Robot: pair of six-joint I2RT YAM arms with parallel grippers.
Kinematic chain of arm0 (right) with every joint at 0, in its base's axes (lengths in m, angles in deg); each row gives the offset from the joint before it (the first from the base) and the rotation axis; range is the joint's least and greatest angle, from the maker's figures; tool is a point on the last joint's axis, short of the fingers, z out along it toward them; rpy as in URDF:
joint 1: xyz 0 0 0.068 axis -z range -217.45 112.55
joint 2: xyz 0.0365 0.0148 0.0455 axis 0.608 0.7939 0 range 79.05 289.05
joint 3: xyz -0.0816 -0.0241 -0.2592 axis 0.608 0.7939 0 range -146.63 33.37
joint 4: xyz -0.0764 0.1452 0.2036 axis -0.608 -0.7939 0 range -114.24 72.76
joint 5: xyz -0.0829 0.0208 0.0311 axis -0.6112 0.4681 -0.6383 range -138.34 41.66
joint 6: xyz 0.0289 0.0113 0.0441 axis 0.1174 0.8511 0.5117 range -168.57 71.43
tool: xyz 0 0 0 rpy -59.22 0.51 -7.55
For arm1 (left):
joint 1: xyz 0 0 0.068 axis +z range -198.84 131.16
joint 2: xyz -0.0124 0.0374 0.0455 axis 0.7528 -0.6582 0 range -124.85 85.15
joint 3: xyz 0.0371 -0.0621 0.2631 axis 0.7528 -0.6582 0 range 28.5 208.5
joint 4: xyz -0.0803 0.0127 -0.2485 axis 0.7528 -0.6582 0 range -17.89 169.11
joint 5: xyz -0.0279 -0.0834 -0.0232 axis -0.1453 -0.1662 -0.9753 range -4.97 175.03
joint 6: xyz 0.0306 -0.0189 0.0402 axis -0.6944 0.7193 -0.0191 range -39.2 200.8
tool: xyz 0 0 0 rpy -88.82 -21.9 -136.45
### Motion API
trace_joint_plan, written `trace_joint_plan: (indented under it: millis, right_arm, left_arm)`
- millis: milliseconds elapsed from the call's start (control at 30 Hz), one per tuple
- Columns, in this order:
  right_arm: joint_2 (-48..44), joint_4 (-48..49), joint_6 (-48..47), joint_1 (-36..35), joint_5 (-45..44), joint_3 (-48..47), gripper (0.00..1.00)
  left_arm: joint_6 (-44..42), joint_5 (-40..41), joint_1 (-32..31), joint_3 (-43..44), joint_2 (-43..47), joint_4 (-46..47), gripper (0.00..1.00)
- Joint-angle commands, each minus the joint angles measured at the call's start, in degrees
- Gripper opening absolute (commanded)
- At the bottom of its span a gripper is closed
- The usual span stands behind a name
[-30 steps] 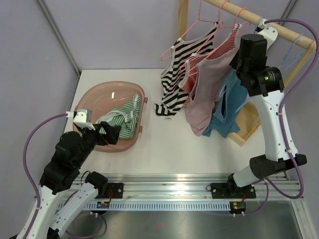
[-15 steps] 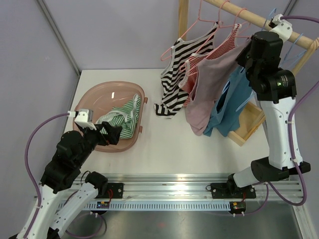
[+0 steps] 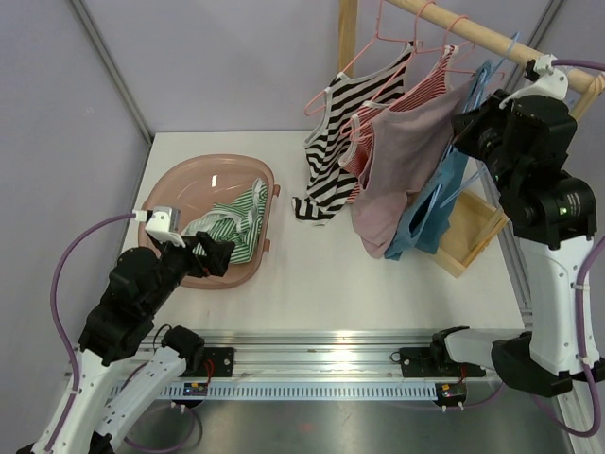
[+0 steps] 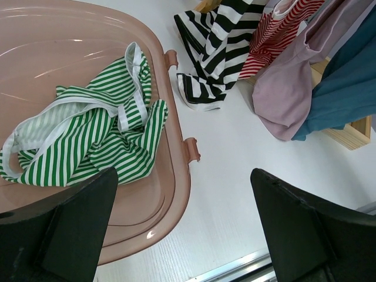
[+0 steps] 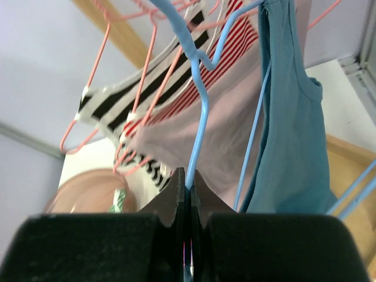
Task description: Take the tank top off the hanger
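Got the right end effector (image 5: 187, 189) up high by the wooden rail (image 3: 468, 31), fingers pressed together on the wire of the blue hanger (image 5: 200, 88), just below its twisted neck. Seeing the blue tank top (image 5: 288, 129) on that same hanger, strap looped over the wire and the body dangling down in front of the wooden frame (image 3: 473, 232) at the right side of the counter (image 3: 312, 274). Can't tell from any view whether the hook sits on the rail or not. Right beside the blue one, spotting a mauve top (image 3: 397, 161), then a red-striped top (image 3: 416, 90) and a black-and-white striped top (image 3: 331, 142), all on pink hangers (image 5: 126, 126). Over on the other side, got the left end effector (image 4: 182, 235) hovering well above the near edge of the pink basin (image 3: 213, 163), fingers spread wide and gripping nothing. Inside the basin, just a crumpled green-striped top (image 4: 100, 135).
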State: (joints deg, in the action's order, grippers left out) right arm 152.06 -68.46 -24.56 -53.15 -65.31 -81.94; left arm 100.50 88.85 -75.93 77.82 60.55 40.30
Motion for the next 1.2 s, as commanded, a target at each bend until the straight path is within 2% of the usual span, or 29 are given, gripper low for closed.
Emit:
trace_joint_plan:
  millis: [0, 267, 300, 500, 767, 967, 1100, 1167]
  right_arm:
    - [-6.1, 0.25, -1.6, -0.2, 8.17, 3.49, 0.0]
    - [-18.76, -2.04, -3.09, -0.2, 31.88, 12.55, 0.0]
    - [-19.57, -2.56, -3.18, -0.2, 36.79, 13.69, 0.0]
    - [-26.69, -2.74, -2.83, -0.2, 51.04, 17.83, 0.0]
    - [-30.91, -2.93, -3.01, -0.2, 60.2, 21.08, 0.0]
    - [-32.06, 3.39, 2.09, -0.2, 63.46, 25.48, 0.0]
    - [-33.89, 8.67, 6.82, -0.2, 66.45, 28.99, 0.0]
    - [-34.43, 11.65, 7.98, -0.2, 69.25, 31.1, 0.0]
  left_arm:
    - [-0.46, -2.32, 0.2, 0.6, -1.24, 4.61, 0.99]
    - [0.69, -6.71, -0.42, 12.28, -9.49, 6.63, 0.99]
    - [0.86, -6.98, -1.03, 13.68, -10.2, 6.99, 0.99]
    - [1.3, -6.63, -5.24, 21.25, -15.73, 9.89, 0.99]
    - [-3.7, 1.02, -17.53, 28.37, -21.8, 12.26, 0.99]
    - [-9.33, -1.44, -25.62, 22.23, -23.12, 25.96, 0.99]
    - [-13.28, 2.67, -31.61, 19.85, -25.4, 32.55, 0.99]
    - [-15.57, 5.14, -34.24, 20.72, -27.16, 32.92, 0.99]
